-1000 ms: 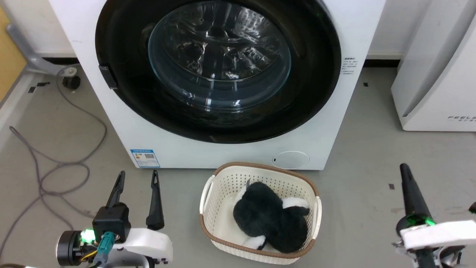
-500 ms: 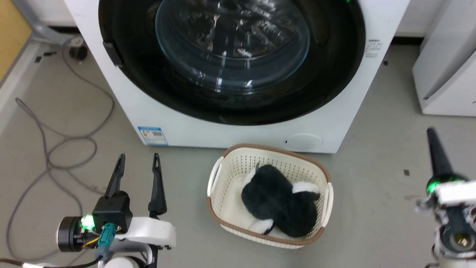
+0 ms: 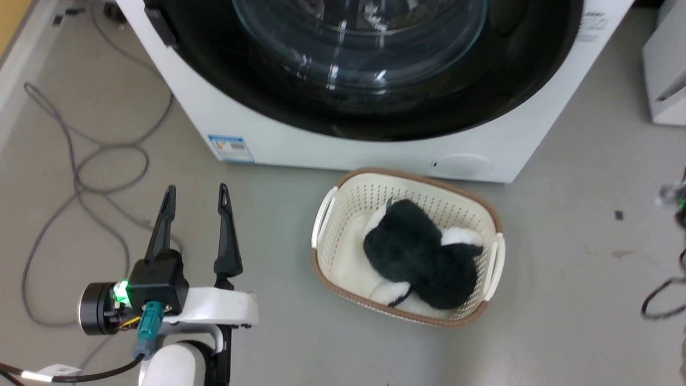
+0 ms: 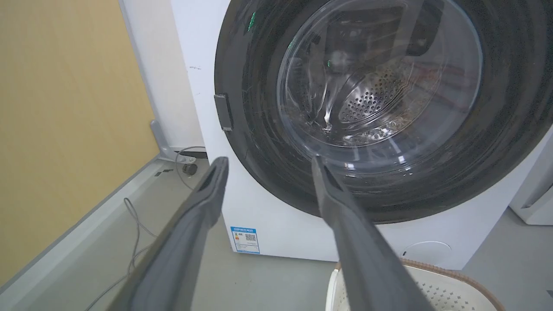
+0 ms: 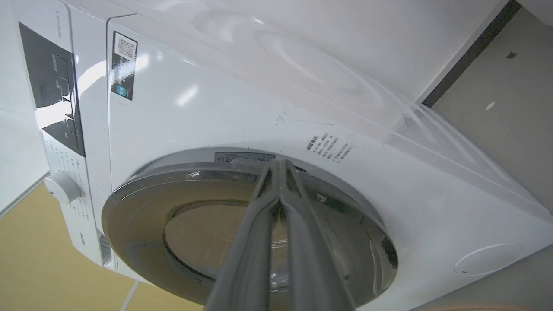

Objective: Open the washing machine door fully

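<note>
The white washing machine (image 3: 332,147) stands ahead, its glossy black round door (image 3: 375,115) standing slightly ajar. In the left wrist view the door (image 4: 259,129) has its clear glass bowl (image 4: 380,86) at the centre and a small black tab (image 4: 224,112) on its left edge. My left gripper (image 3: 196,188) hovers open and empty over the floor, short of the machine's lower left corner. My right gripper (image 5: 278,163) is shut with nothing in it. It points at the rim of the door (image 5: 142,216), and the gap to it cannot be judged.
A cream basket (image 3: 348,190) holding a black-and-white plush toy (image 3: 418,257) sits on the floor just before the machine. Grey cables (image 3: 80,161) loop at the left. Another white appliance (image 3: 664,69) stands at the right, and a yellow wall (image 4: 65,108) runs along the left.
The head camera has tilted down and shifted, so the machine sits higher in the picture. My right gripper has left the head view's right side. The left gripper stays open.
</note>
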Robot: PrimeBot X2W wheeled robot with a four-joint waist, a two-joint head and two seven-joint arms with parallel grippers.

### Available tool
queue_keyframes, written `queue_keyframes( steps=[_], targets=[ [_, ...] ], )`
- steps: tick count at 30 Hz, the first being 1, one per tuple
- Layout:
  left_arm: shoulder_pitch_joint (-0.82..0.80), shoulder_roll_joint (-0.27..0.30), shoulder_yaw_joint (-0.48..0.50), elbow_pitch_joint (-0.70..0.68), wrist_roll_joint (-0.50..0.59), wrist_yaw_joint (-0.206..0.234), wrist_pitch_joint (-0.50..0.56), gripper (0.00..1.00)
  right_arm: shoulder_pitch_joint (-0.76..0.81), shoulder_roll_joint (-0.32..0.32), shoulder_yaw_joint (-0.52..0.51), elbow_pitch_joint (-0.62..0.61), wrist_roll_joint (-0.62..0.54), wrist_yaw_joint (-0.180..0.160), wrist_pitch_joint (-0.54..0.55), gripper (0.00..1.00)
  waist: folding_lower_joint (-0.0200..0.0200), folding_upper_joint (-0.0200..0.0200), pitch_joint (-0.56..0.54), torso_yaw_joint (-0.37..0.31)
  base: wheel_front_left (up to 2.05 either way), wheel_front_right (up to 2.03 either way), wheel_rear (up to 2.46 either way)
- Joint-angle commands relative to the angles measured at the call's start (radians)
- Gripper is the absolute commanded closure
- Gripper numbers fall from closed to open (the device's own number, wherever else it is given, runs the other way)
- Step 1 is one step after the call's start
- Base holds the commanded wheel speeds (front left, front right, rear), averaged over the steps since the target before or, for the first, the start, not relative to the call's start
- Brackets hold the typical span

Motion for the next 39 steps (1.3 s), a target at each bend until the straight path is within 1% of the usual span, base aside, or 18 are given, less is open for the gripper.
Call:
queue_keyframes(
  steps=[1,5,13,19,28,39],
  targets=[
    [-0.023,0.001,-0.004,-0.007,-0.006,0.011,-0.013,0.00,-0.062,-0.022,0.004,0.031,0.033,0.001,0.003,1.00,-0.0002,0.0000,0.030,0.015,0.00,0.00,0.00],
    [-0.041,0.001,-0.018,-0.012,-0.019,0.026,-0.021,0.00,-0.157,-0.052,0.009,0.098,0.078,0.001,0.012,1.00,-0.0002,0.0000,0.064,0.031,0.00,0.00,0.00],
    [-0.079,0.001,-0.044,-0.015,-0.041,0.049,-0.038,0.00,-0.328,-0.111,0.077,0.217,0.113,0.001,0.052,1.00,-0.0002,0.0000,0.130,0.068,0.00,0.00,0.00],
    [-0.099,0.001,-0.055,-0.018,-0.051,0.067,-0.051,0.00,-0.426,-0.131,0.122,0.281,0.151,0.001,0.092,1.00,-0.0002,0.0000,0.164,0.091,0.00,0.00,0.00],
    [-0.108,0.001,-0.066,-0.017,-0.058,0.088,-0.067,0.00,-0.479,-0.148,0.187,0.348,0.201,0.001,0.166,1.00,-0.0002,0.0000,0.183,0.105,0.00,0.00,0.00],
    [-0.117,0.001,-0.074,-0.007,-0.060,0.098,-0.090,0.00,-0.517,-0.162,0.243,0.402,0.328,0.001,0.311,1.00,-0.0002,0.0000,0.186,0.110,0.00,0.00,0.00]
  ],
)
